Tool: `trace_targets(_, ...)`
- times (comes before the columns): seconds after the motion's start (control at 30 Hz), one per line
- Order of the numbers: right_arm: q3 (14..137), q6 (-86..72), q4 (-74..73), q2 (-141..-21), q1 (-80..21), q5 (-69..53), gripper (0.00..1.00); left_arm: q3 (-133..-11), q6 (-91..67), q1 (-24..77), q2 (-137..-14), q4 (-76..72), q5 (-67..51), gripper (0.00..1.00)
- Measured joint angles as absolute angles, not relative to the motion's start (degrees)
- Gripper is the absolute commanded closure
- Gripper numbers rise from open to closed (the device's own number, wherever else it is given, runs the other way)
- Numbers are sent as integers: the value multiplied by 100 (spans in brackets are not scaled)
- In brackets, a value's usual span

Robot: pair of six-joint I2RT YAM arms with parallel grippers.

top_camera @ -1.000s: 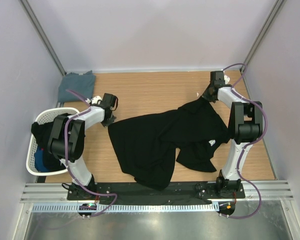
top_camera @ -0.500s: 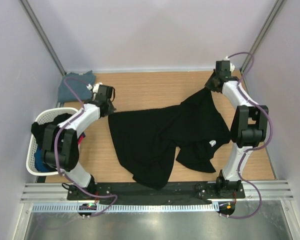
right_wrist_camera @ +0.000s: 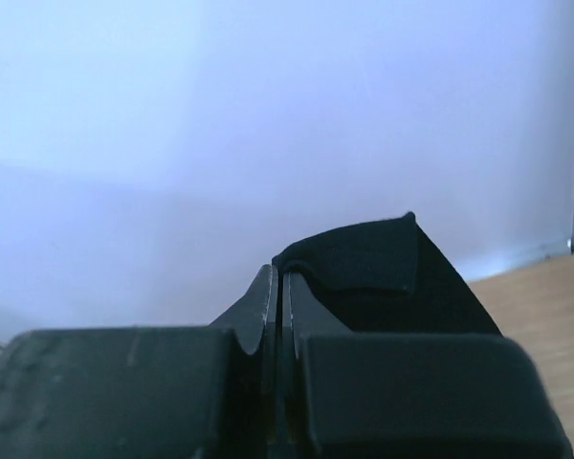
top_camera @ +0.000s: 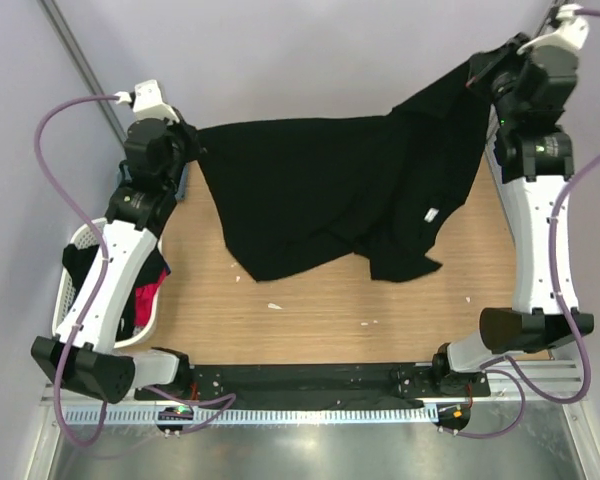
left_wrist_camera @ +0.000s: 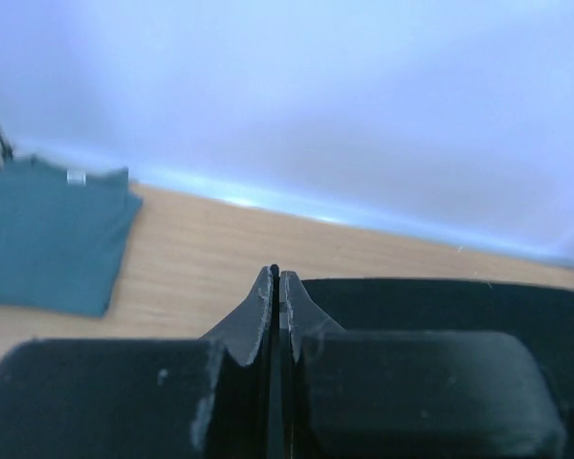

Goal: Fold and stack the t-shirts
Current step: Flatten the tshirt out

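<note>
Leaving open wood on the table (top_camera: 330, 310) across the lower half of the top view, the black t-shirt (top_camera: 320, 190) spans the upper edge. Left gripper (top_camera: 190, 148) upper left & right gripper (top_camera: 483, 78) upper right, jaws closed, each pinching a shirt edge. Cloth stretched, lower part creased. Grey-blue t-shirt (left_wrist_camera: 48, 234) folded flat, far left by the wall.

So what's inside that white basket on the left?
Black cloth and some pink-red cloth show. The left arm crosses above the basket, so whatever else lies in it is covered.
</note>
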State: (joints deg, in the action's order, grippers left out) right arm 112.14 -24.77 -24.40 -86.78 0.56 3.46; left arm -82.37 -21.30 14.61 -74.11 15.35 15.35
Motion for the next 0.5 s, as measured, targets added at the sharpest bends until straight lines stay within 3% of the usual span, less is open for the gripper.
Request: trace_targets(0.5,13437,-1984,-3009,-7526,60,242,99,-9568,-1452,1466,-6106,1387,1085,100)
